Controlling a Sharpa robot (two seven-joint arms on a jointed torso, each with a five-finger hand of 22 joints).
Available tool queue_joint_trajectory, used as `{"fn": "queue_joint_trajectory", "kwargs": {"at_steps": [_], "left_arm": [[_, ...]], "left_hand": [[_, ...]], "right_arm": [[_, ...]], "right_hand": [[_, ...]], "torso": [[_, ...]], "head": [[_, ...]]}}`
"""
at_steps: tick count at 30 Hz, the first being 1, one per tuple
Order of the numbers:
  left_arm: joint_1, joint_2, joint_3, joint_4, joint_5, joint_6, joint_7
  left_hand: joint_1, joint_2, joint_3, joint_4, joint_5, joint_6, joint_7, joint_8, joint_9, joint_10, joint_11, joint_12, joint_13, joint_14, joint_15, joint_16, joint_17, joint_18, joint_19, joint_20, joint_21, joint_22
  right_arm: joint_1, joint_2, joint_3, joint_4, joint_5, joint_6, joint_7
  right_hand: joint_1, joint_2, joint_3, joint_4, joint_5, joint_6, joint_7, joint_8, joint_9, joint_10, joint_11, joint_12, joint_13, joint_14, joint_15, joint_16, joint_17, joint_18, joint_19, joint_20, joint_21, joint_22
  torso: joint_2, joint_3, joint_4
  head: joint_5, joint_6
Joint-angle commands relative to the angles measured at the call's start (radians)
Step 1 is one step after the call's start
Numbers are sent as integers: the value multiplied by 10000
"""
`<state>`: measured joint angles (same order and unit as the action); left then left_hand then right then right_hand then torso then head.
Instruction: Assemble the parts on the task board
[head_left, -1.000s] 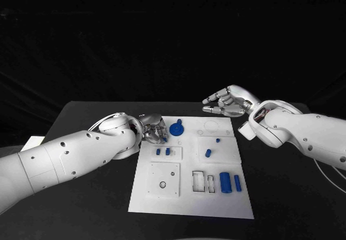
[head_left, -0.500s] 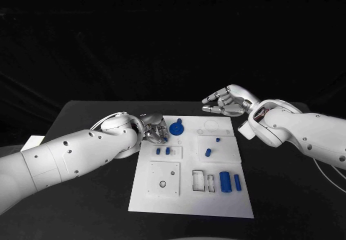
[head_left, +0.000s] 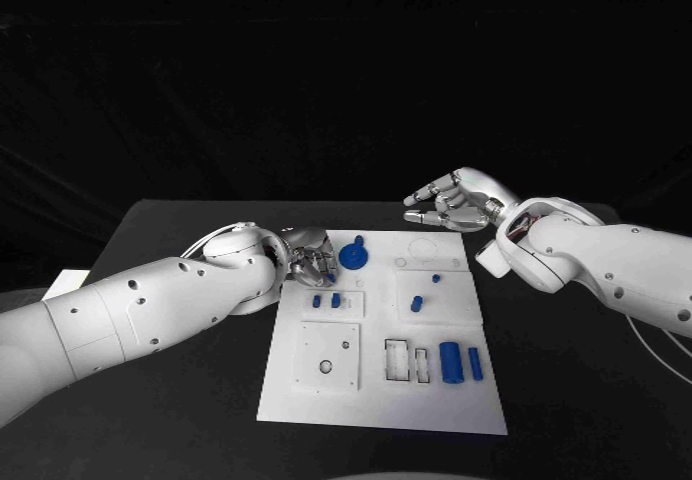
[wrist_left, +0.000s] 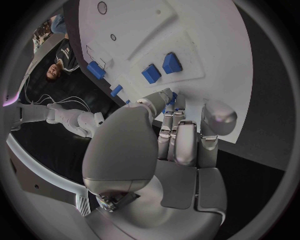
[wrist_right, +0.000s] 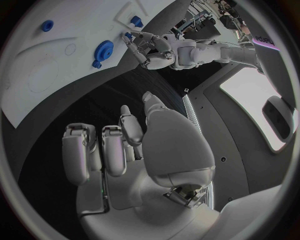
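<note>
The white task board (head_left: 433, 410) lies in the middle of the black table. My left hand (head_left: 306, 258) sits low at the board's far left corner, beside a blue gear (head_left: 355, 260). Its fingertips pinch a small blue part (wrist_left: 172, 97), also seen as a small blue part (wrist_right: 127, 35) in the right wrist view. Two small blue blocks (head_left: 326, 301) lie just in front of that hand. My right hand (head_left: 454, 203) hovers above the table past the board's far edge, fingers loosely bent and apart, holding nothing.
Two blue pegs (head_left: 426, 292) stand in the board's right middle. Two blue cylinders (head_left: 462, 364) lie at its near right, next to rectangular slots (head_left: 405, 364). A square plate with holes (head_left: 327, 356) takes up the near left. White paper (head_left: 61, 285) lies at the table's left edge.
</note>
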<state>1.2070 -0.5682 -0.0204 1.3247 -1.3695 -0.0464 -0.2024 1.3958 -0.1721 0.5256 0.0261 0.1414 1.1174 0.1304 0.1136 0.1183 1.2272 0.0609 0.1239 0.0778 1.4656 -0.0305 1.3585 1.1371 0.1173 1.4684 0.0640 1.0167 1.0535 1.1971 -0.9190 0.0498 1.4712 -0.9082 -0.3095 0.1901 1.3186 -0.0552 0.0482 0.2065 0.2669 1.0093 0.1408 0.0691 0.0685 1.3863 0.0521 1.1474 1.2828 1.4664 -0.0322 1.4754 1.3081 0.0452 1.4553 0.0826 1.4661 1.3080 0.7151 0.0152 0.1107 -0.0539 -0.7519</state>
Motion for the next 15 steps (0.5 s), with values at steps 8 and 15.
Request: {"fn": "queue_joint_trajectory", "kwargs": {"at_steps": [8, 15], "left_arm": [[-21, 6, -26, -44, -56, 421, -180], [-21, -19, -27, -85, -56, 350, -213]], "left_hand": [[-331, -232, -74, -14, 30, -930, 286, -537, -312, -435, 259, -401, -71, 260, 231, 6, -214, -70, 89, 145, -66, 23], [-371, -286, -61, -12, 35, -1337, 315, -536, -475, -579, 308, -526, -80, 240, 275, -6, -297, -59, 78, 200, -109, 4]], "right_arm": [[-6, 18, 2, -21, -25, 148, 74], [-6, 20, 1, -34, -26, 149, 30]], "right_hand": [[-33, 65, -67, 20, 69, -68, -13, 7, 10, -43, -6, -40, -10, 655, 93, -57, 833, 63, -53, 7, -44, 238], [-36, 68, -69, 22, 70, -68, -13, 7, 10, -48, -6, -51, -19, 650, 93, -70, 811, 67, -62, 7, -53, 219]], "torso": [[-7, 1, 1], [-3, 0, -2]], "head": [[-17, -25], [-1, -19]]}}
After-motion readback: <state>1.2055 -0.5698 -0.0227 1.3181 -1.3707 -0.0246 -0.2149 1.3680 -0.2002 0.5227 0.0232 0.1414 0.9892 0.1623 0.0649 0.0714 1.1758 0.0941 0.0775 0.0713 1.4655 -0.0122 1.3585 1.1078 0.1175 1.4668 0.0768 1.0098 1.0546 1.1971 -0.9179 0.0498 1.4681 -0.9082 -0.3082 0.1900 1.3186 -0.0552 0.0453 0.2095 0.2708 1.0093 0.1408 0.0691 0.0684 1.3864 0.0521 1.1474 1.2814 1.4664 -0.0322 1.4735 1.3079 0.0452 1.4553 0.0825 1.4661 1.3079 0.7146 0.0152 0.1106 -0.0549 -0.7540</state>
